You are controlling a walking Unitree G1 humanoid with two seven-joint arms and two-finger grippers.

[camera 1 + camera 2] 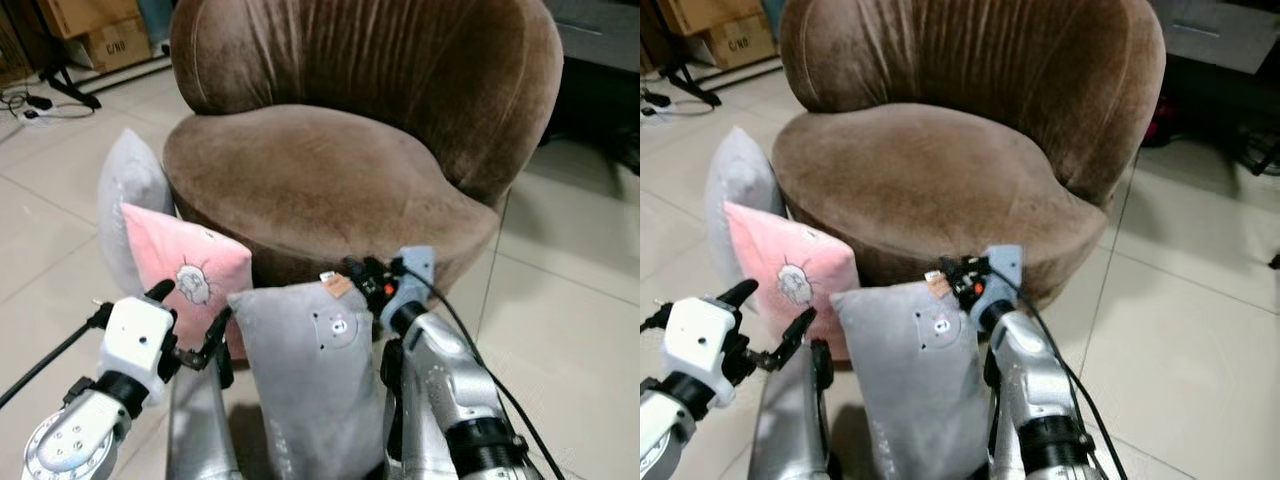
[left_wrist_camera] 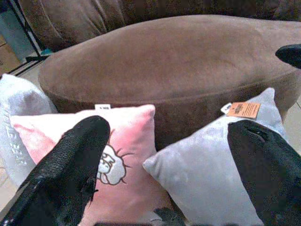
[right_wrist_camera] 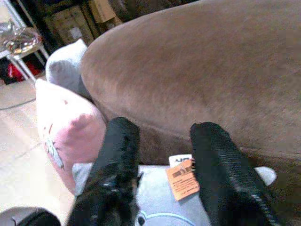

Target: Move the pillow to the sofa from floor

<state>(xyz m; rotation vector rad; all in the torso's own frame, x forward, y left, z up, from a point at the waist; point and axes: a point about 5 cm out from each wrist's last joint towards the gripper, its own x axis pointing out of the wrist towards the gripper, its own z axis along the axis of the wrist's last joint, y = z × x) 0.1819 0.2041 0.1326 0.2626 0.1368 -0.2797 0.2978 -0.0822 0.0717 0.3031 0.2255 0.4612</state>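
Three pillows on the floor, all leaning on the sofa [image 1: 330, 190] front: grey pillow [image 1: 310, 380] in the middle between your arms, pink pillow [image 1: 185, 275] to its left, pale pillow [image 1: 130, 190] further left behind the pink one. None on the seat yet.

Right gripper [image 3: 162, 155] sits at the top edge of the grey pillow, right by the orange tag [image 3: 181, 179]. Fingers are parted with a gap between them. I can't see any fabric clamped, so treat it as not gripping.

Left gripper [image 1: 190, 315] hovers spread wide in front of the gap between pink and grey, touching neither as far as I can tell.

Risks from here:
- Right fingers straddle the tag area. If you close there you may pinch only the tag or a thin seam, and the pillow will likely slip out on the lift.
- A one-corner grab would let the pillow hang and swing. It could catch on the seat's front edge instead of clearing it.
- Grey's left side overlaps pink. Lifting grey may drag or topple pink, and the pale one behind it.
- The left gripper is aimed between two pillows. Pick one before closing, or you'll snag both.
- The right arm's cable [image 1: 480, 350] runs close to the pillow, so watch for a snag.
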